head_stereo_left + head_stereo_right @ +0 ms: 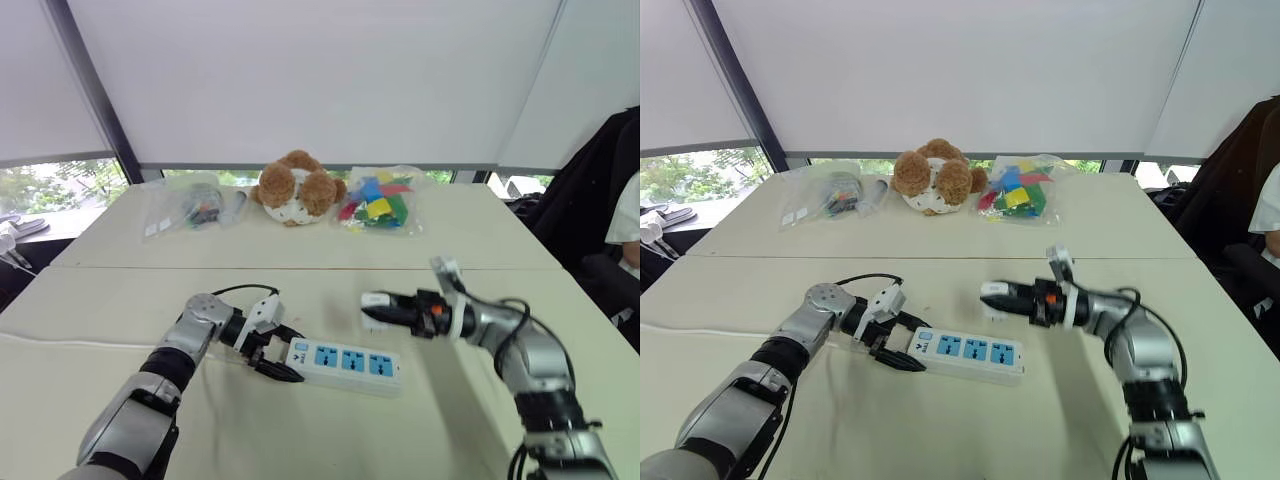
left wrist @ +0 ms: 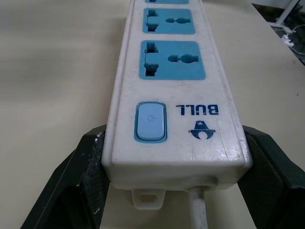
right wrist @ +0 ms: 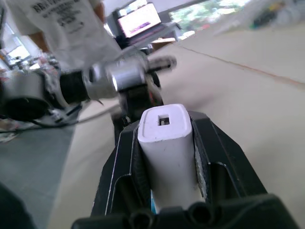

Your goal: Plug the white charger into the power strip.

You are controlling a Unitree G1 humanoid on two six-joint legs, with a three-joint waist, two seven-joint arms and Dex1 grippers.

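Fingers (image 3: 125, 157) around charger (image 3: 167, 152), lengthwise

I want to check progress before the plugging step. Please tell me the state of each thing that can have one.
power strip: flat on the table, all three sockets empty, switch end clamped in the left gripper.
white charger: held in the right gripper, above the table, not plugged in.
left gripper: shut on the power strip.
right gripper: shut on the white charger.
two plastic bags: lying at the far side.
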